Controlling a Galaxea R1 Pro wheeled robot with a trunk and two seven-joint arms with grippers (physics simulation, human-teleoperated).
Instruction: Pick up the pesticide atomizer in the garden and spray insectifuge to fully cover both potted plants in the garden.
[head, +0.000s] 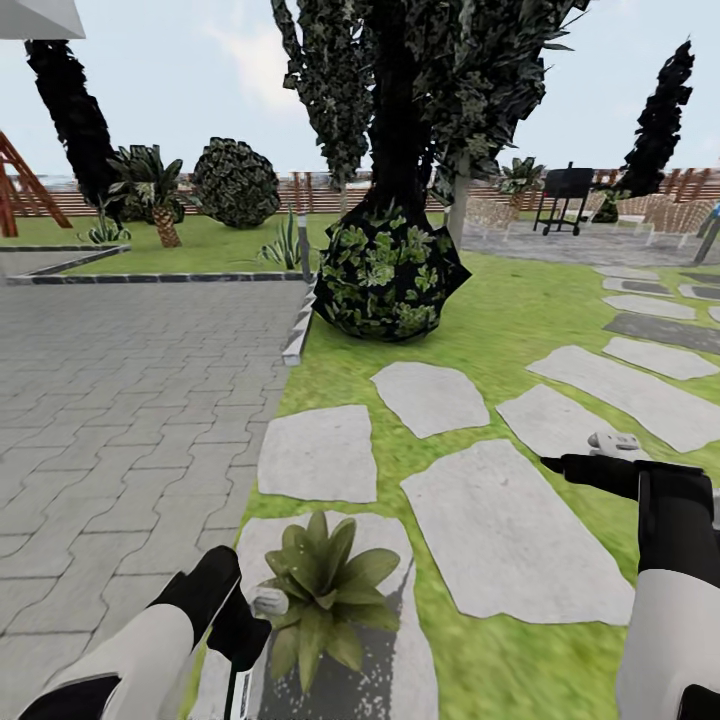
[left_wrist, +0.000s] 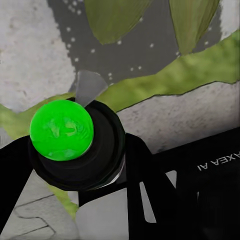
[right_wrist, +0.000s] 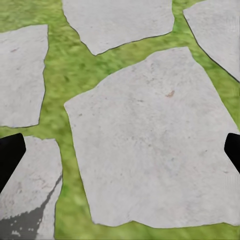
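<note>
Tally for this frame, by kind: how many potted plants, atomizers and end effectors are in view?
Potted plant: 1
Pesticide atomizer: 1
End effectors: 2, the left end effector and the right end effector
Total: 4

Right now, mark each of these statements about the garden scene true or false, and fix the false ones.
1. The left gripper holds the pesticide atomizer. True.
2. The right gripper is shut on a potted plant. False: it is open, with only a stone slab and grass below it.
3. A potted plant sits just beside the left gripper, on a darkened stone slab. True.
4. The paved brick area lies on the robot's right. False: it is on the left; lawn and slabs are on the right.
5. The potted plant stands on the grill. False: the grill is far off by the fence.
</note>
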